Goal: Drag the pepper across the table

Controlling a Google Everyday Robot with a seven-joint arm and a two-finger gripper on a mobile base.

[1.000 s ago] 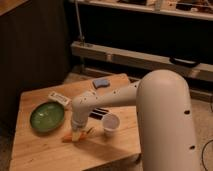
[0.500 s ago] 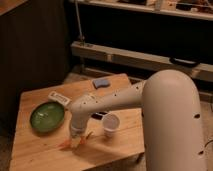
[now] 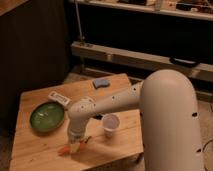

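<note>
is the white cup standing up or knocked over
Upright: the cup shows its round open rim facing up on the table. The hand is beside it, at the pepper.

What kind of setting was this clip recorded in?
Probably a dim lab or workshop, not a home: metal shelving stands behind a low wooden table with a green plate and paper cup. The gripper is down at the pepper.

Table (image 3: 35,145) bearing everything, gripper (image 3: 76,146) down near the front edge, pepper (image 3: 65,149) held between its fingers, plate (image 3: 47,116) by the left edge, cup (image 3: 110,124) right of the gripper, sponge (image 3: 101,83) at the back edge, striped bar (image 3: 59,98) behind the plate
</note>
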